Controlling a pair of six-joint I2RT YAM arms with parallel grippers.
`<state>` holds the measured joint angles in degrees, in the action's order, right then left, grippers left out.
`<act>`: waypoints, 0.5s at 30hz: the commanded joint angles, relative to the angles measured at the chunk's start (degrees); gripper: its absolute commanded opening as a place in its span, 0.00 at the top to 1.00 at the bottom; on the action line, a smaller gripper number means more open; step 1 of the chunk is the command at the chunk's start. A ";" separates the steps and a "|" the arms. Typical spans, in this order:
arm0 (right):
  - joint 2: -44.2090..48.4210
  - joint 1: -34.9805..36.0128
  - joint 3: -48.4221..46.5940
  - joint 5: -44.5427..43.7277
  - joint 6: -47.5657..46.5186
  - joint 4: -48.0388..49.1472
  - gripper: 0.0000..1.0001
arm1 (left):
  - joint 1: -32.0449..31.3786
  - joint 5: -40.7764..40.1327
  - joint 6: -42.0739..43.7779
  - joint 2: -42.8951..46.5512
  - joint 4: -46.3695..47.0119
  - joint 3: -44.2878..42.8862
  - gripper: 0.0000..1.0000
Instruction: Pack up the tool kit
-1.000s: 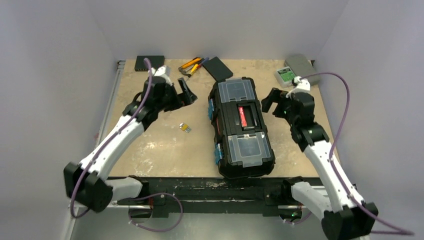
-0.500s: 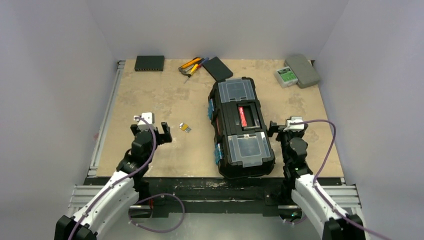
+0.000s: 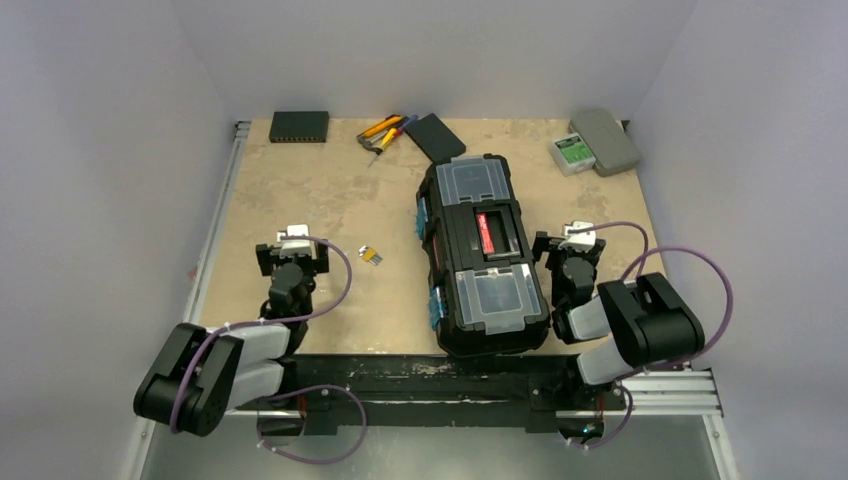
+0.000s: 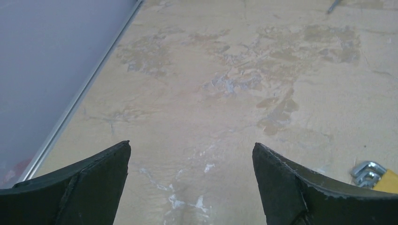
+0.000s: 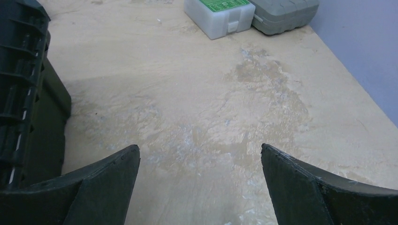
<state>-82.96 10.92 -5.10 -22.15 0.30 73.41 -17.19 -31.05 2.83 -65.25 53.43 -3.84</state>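
The black toolbox (image 3: 483,255) lies closed in the middle of the table, with a red-labelled handle, two clear-lidded compartments and blue latches on its left side. Its dark side wall shows in the right wrist view (image 5: 23,93). Yellow-black and blue-handled hand tools (image 3: 383,133) lie at the back. A small yellow and metal piece (image 3: 371,256) lies left of the toolbox and shows in the left wrist view (image 4: 375,174). My left gripper (image 3: 292,256) is open and empty over bare table (image 4: 191,150). My right gripper (image 3: 566,250) is open and empty beside the toolbox's right side (image 5: 200,152).
A flat black box (image 3: 435,136) lies beside the hand tools. Another flat black box (image 3: 299,125) sits at the back left. A small white case with green label (image 3: 571,153) and a grey case (image 3: 606,141) sit at the back right; both show in the right wrist view (image 5: 220,16).
Both arms have drawn back from beside the toolbox's far end to folded poses near the table's front edge. Both grippers stay open and empty. The toolbox has not moved.
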 commanded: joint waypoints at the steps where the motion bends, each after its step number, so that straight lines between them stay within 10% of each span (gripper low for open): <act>1: -5.23 -1.31 -2.94 0.94 0.11 13.85 0.03 | 4.92 6.86 1.41 -3.58 17.08 -0.69 0.03; 15: -3.83 -2.74 -7.05 7.56 -2.25 3.51 0.01 | 12.55 14.28 -4.81 -12.61 1.78 -12.95 0.05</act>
<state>-87.11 8.49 -12.40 -17.23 0.71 73.80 -5.34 -15.86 1.98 -78.56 57.45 -14.33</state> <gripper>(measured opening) 0.981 0.928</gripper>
